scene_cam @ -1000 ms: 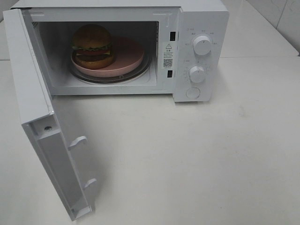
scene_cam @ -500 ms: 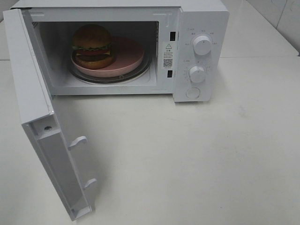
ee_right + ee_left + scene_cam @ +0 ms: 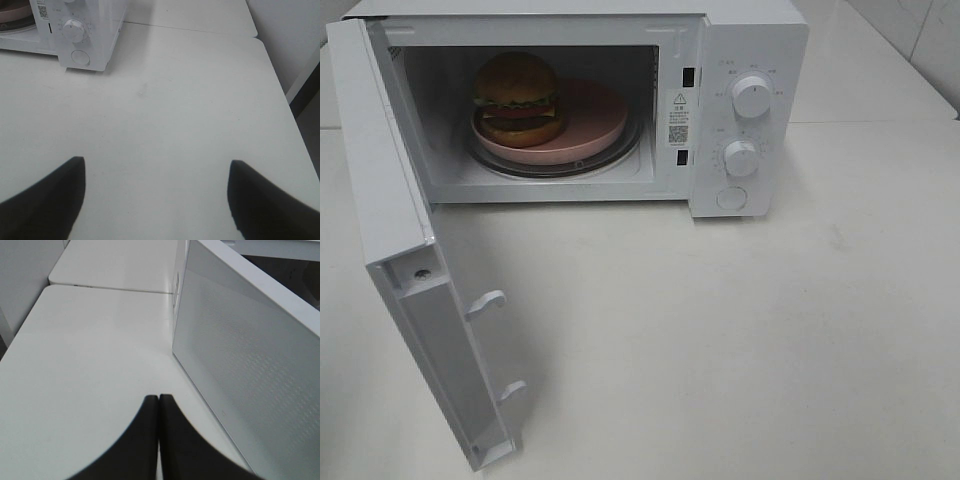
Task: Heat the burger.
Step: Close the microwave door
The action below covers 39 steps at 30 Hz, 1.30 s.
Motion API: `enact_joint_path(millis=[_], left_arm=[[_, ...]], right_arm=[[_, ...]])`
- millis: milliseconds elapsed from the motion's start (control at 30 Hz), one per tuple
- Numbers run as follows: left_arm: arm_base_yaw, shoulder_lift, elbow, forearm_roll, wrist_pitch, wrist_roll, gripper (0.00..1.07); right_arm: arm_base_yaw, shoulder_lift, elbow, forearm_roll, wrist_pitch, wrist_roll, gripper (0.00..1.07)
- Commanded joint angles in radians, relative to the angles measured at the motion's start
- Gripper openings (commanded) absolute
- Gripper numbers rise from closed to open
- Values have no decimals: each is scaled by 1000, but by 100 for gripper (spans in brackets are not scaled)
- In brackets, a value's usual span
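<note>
The burger (image 3: 517,98) sits inside the microwave (image 3: 760,45) at the far edge of the tabletop (image 3: 740,340), off-centre on its pink plate (image 3: 602,115), with the door (image 3: 390,190) hanging wide open toward the near left corner. The left end effector (image 3: 158,399) is pressed together, empty, just beside the door's outer face; the right end effector (image 3: 156,162) is spread wide over the tabletop. My worry: a glancing shove on that door could skid the whole microwave or leave it unlatched, so no heating happens.
</note>
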Motion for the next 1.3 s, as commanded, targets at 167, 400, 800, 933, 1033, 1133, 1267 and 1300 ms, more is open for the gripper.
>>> enact_joint_path(millis=[167, 400, 800, 933, 1033, 1133, 1267, 1300], left_arm=[[-6, 66, 136, -40, -357, 83, 0], [-6, 117, 256, -57, -670, 107, 0], [-6, 373, 367, 36, -1081, 42, 0], [-6, 495, 367, 168, -1200, -119, 0], [-6, 550, 367, 279, -1248, -197, 0], [-6, 605, 367, 347, -1308, -267, 0], [-6, 674, 367, 368, -1392, -290, 0], [-6, 695, 366, 368, -1412, -290, 0]], right_arm=[[-6, -26, -1, 4, 1, -7, 75], [-6, -26, -1, 4, 1, -7, 75], [-6, -26, -1, 4, 1, -7, 75], [-6, -26, -1, 4, 1, -7, 75], [-6, -26, -1, 4, 1, -7, 75], [-6, -26, -1, 4, 1, -7, 75], [-6, -26, -1, 4, 1, -7, 75], [-6, -26, -1, 4, 1, -7, 75]])
